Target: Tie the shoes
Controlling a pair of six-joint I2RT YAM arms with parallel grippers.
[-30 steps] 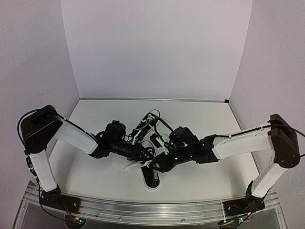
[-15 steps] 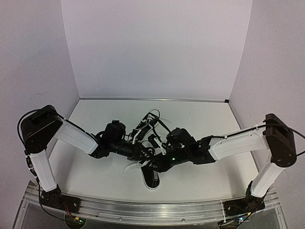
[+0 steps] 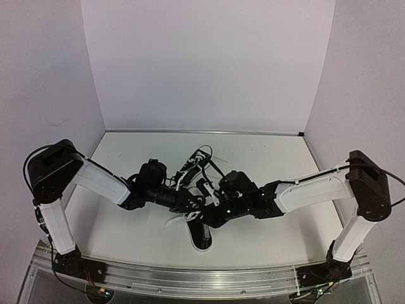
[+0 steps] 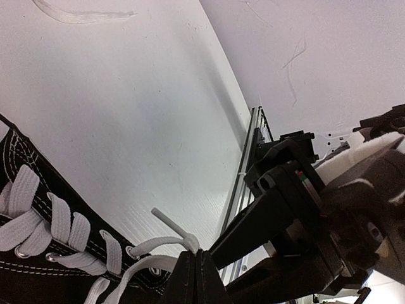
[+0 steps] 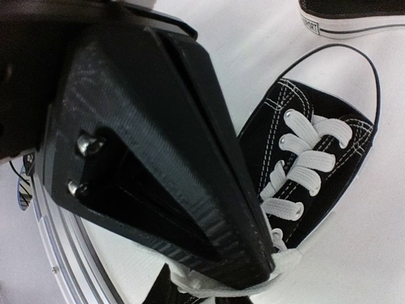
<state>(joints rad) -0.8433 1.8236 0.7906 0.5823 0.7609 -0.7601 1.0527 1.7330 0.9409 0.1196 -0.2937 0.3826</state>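
Two black shoes with white laces lie mid-table: the far shoe [image 3: 197, 159] and the near shoe [image 3: 201, 235], whose laced upper [image 5: 316, 158] fills the right wrist view. My left gripper [image 3: 195, 204] is shut on a white lace [image 4: 183, 239] just above that shoe's eyelets, its jaws pressed together [image 4: 195, 254]. My right gripper [image 3: 205, 215] crowds against the left one. In its own view the left gripper's black finger [image 5: 164, 145] blocks most of the frame, with lace [image 5: 278, 263] draped round its tip. Only the tips of the right gripper [image 5: 202, 295] show, too little to read the gap.
The other shoe's white sole [image 5: 354, 16] sits at the top right of the right wrist view. A loose lace end [image 4: 76, 14] trails on the white table. An aluminium rail [image 3: 202, 278] runs along the near edge, and white walls close in the back and sides.
The right arm has slid left, bringing its gripper tight against the left gripper over the near shoe. The left arm has held still, shut on the lace.
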